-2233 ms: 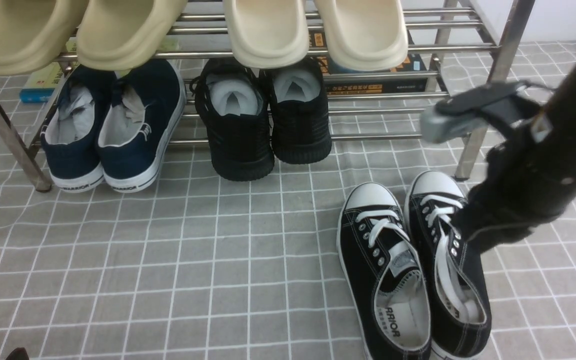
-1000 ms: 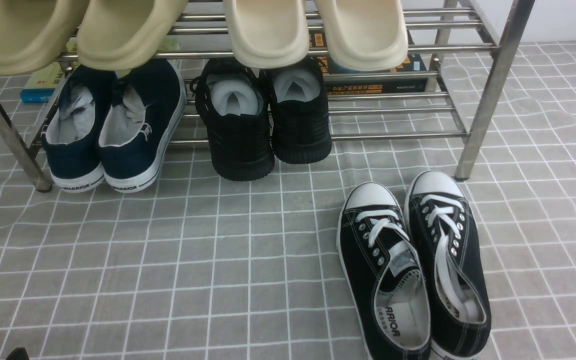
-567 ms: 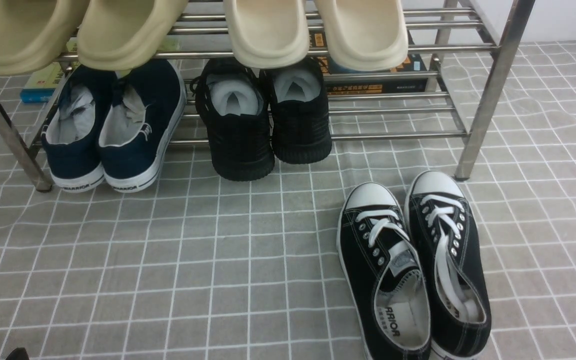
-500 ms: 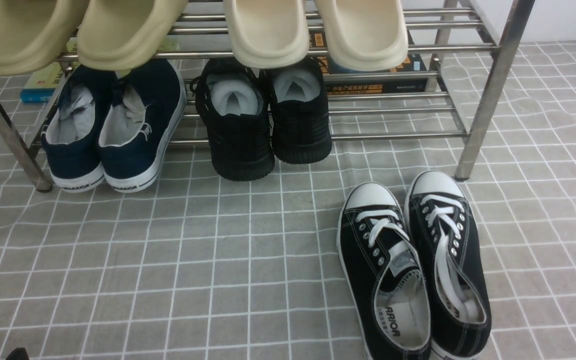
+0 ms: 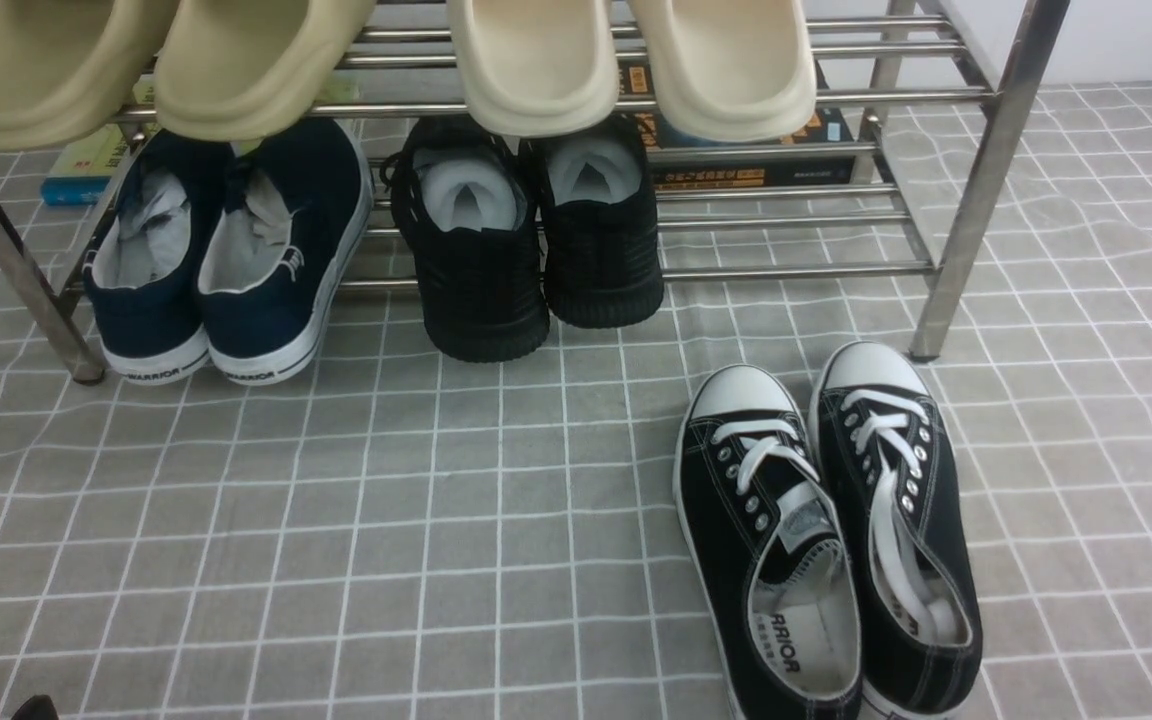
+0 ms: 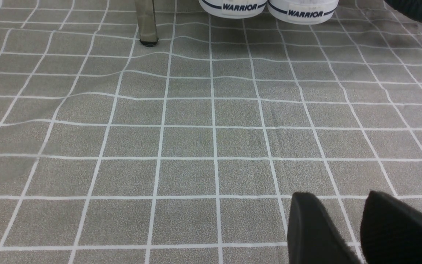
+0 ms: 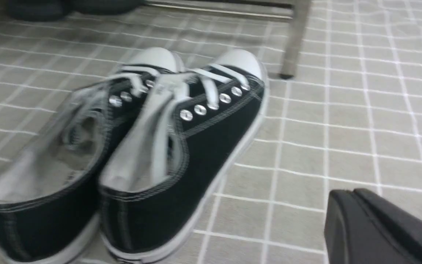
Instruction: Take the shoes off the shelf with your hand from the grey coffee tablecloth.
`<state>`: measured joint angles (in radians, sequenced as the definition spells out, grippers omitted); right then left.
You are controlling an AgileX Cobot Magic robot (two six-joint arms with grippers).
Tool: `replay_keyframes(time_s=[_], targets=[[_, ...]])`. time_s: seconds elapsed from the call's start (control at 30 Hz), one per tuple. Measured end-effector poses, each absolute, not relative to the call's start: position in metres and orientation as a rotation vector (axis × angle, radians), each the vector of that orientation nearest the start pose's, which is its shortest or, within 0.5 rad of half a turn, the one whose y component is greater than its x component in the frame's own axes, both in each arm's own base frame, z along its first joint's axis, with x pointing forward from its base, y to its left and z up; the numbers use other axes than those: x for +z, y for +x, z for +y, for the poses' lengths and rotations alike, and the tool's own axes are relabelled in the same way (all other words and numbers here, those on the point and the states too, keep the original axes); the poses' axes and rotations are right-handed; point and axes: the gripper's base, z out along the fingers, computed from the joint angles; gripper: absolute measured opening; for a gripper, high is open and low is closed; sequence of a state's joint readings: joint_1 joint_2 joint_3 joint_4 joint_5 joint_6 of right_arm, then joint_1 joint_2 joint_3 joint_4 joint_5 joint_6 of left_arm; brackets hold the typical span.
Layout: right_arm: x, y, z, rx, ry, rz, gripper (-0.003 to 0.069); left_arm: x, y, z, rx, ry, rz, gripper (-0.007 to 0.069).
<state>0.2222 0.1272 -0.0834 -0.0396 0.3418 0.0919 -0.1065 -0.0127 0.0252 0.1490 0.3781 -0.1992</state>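
- Right gripper (image 7: 379,227): jaws together, clamped on nothing. It sits low over the grey coffee tablecloth (image 5: 336,520), near the shoes (image 5: 826,530) but apart from them. It is outside the front view.
- Left gripper (image 6: 346,227): two black fingers (image 6: 310,227) stand with a narrow gap between them, holding nothing, above bare cloth.
- Shoes: the black canvas pair lies side by side on the cloth, off the shelf (image 5: 976,190), white toe caps pointing toward it. The right toe cap lies just beside the shelf's front right leg.
- Open room: bare cloth extends left of the pair and on its right side.
- Shelf, lower tier: navy sneakers (image 5: 226,250) on the left and black knit sneakers (image 5: 526,240) at the middle, heels overhanging the front rail; the right section is vacant.
- Shelf, upper tier: beige slippers (image 5: 146,60) and cream slippers (image 5: 626,60).
- Behind the shelf: books (image 5: 746,150) lie on the cloth.
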Motion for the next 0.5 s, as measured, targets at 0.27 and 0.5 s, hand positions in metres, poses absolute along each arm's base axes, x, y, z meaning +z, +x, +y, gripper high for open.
replay_keyframes(time_s=[0.27, 0.5], targets=[[0.175, 0.053, 0.002, 0.061, 0.018, 1.859, 0.0025, 0.172, 0.053, -0.001, -0.064, 0.005, 1.87, 0.0239], [0.174, 0.052, 0.002, 0.055, 0.015, 1.872, 0.0036, 0.172, 0.053, -0.001, -0.064, 0.005, 1.87, 0.0239]])
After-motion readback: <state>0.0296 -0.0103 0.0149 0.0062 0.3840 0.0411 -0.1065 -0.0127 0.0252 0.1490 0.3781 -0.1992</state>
